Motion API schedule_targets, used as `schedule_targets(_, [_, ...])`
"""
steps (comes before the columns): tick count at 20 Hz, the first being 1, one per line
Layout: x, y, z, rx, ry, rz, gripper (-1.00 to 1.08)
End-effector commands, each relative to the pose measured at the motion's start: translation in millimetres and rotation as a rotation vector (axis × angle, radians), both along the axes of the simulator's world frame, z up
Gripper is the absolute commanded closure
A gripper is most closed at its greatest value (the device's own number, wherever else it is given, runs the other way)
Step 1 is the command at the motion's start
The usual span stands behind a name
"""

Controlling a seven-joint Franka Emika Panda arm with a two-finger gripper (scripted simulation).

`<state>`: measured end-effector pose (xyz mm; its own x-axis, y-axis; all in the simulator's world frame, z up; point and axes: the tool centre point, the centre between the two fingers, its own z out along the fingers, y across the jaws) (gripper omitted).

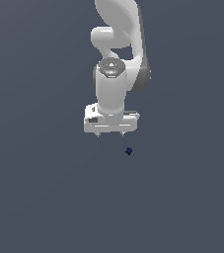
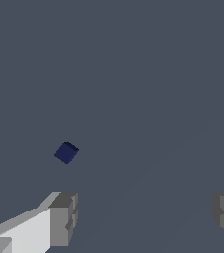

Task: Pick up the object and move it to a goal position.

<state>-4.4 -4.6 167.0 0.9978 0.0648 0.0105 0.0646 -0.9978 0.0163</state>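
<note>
My gripper point(image 1: 110, 134) is spread wide and empty; I should centre it over the cube point(image 1: 129, 151) just beside, then descend.

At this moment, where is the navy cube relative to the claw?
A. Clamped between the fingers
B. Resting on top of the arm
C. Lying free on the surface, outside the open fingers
C: the cube lies apart from the wide-open claw, touching neither finger.

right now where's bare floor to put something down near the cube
Almost everywhere: the grey surface is bare on both sides of the tiny navy cube and toward the exterior view's bottom edge. The only crowded spot is just above the cube there, under the gripper, jaws open.
</note>
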Motion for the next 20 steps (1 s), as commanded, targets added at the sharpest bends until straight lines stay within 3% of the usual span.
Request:
schedule_targets(1, [0, 0, 0, 0.0, 0.0, 0.0, -0.92])
schedule_targets(10, [-9, 20, -13, 0.029, 0.038, 0.028, -0.92])
schedule_targets(20, [-8, 23, -17, 0.029, 0.037, 0.001, -0.92])
